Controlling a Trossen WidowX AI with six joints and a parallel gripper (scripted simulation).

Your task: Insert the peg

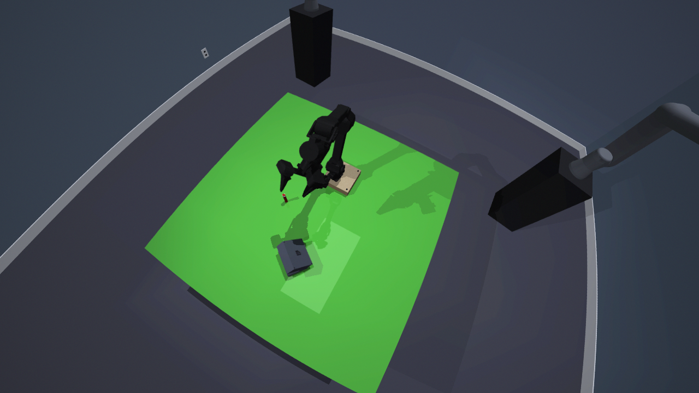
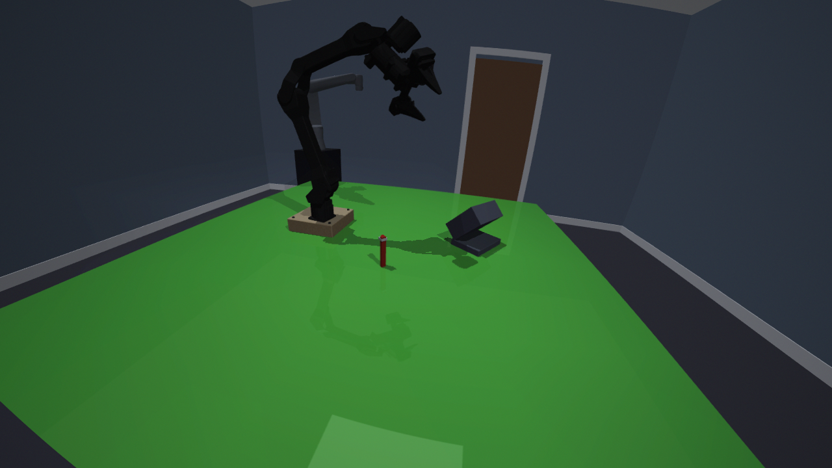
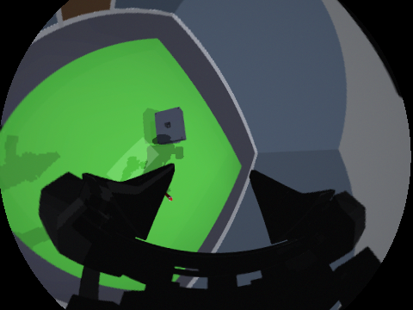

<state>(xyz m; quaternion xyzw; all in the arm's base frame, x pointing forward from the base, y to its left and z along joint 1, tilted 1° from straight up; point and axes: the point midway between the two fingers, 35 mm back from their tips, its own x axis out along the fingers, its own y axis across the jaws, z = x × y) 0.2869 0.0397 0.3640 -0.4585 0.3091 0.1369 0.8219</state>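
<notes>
"Well, where's the slim red peg with the pale band near its top?"

"Upright on the bright green table, well apart from the dark slate-grey block with the sloped face."

"And that block's hole?"

"A small dark opening in the tilted face, with no peg in it. Its shape is too small to tell."

"What about the black gripper?"

"High above the table, its jaws wide apart with nothing between them, fingertips pointing obliquely downward."

"The arm's foot?"

"On a square, light wooden base plate, near the peg."
</notes>
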